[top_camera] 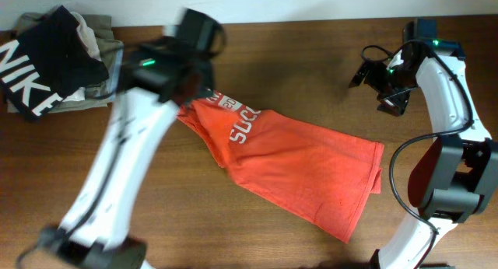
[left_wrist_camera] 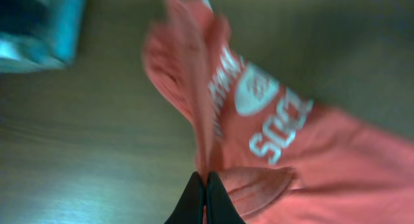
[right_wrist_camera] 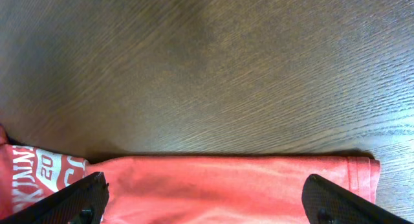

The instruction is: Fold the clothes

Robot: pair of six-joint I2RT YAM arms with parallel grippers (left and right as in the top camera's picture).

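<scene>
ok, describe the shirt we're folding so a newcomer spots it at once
On the wooden table, look centre, right of the corner clothes pile. The T-shirt lies spread diagonally there. It alone is red-orange with white lettering; the pile holds a black NIKE garment and khaki ones.

Left arm (top_camera: 128, 144): white links, black joints, green LED. Right arm (top_camera: 447, 82): matched, black cables attached. Right gripper (right_wrist_camera: 204, 182): black fingers (right_wrist_camera: 71, 198).
</scene>
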